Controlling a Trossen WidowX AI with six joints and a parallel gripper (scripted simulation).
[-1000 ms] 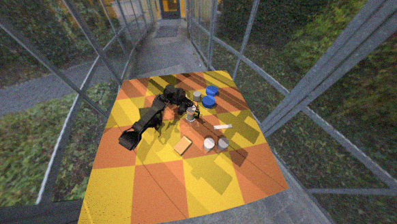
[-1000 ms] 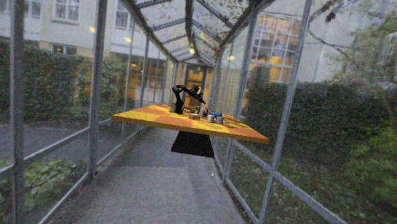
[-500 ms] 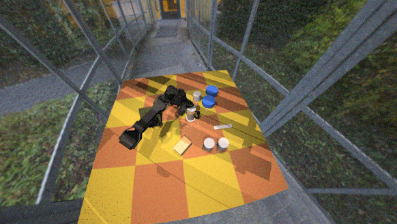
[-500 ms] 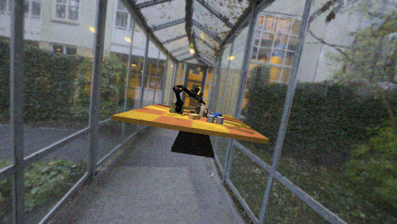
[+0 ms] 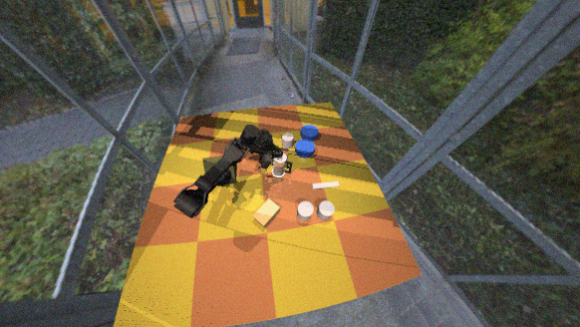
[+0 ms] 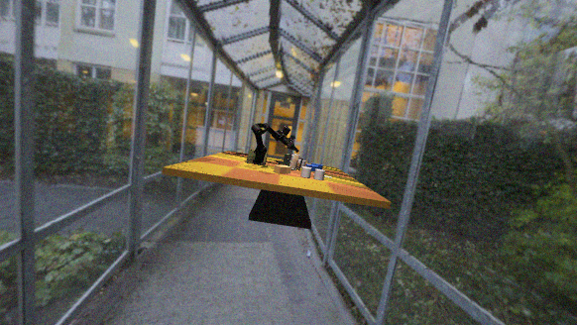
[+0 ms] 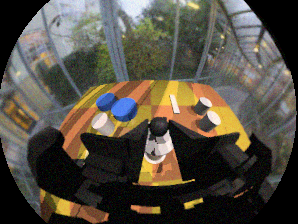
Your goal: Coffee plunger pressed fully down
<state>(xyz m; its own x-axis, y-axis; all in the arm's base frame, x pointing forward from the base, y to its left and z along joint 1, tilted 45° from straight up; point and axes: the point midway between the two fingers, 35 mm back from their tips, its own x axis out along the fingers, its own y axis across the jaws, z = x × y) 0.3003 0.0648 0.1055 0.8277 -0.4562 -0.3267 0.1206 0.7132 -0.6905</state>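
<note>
Here the desk (image 5: 309,279) is a checkerboard of orange and yellow. On it the black arm (image 5: 219,169) reaches from the left edge toward the middle. Its gripper (image 7: 157,137) is clenched on the plunger (image 7: 157,125), a dark knob on top of the press (image 5: 279,165). The press stands upright, a pale cylinder with a dark handle on its right, a little nearer the far edge than the near one. Two blue tubs (image 5: 305,148) sit just beyond it, two white cups (image 5: 315,209) nearer.
</note>
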